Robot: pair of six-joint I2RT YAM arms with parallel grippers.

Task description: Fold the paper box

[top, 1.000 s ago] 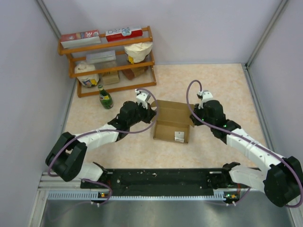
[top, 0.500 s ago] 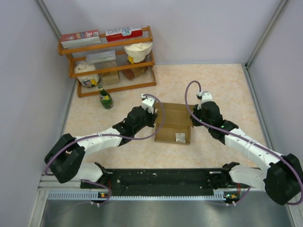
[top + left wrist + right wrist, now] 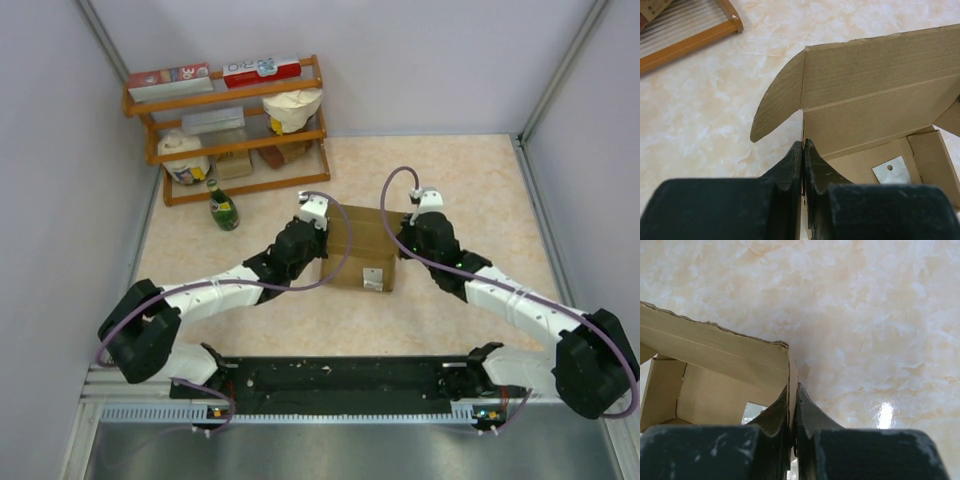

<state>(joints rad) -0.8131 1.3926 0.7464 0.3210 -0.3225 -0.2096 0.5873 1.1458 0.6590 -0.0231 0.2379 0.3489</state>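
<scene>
The plain brown paper box [image 3: 362, 245] stands open-topped on the table between my two arms, with a small white sticker [image 3: 375, 279] near its front edge. My left gripper [image 3: 322, 240] is shut on the box's left side wall [image 3: 802, 131]; a scalloped flap [image 3: 777, 102] sticks out to the left beyond it, and the sticker [image 3: 891, 170] lies on the inside floor. My right gripper [image 3: 403, 243] is shut on the box's right side wall [image 3: 791, 375], and the box interior [image 3: 705, 390] shows to its left.
A wooden rack [image 3: 232, 125] at the back left holds red-and-white printed boxes [image 3: 262, 70], a cream paper bag [image 3: 292, 108] and other packets. A green bottle [image 3: 222, 206] stands in front of it. Grey walls enclose the table on three sides.
Both grippers stayed on the box's side walls. The box now looks narrower and more upright, and has shifted slightly away from the arm bases.
</scene>
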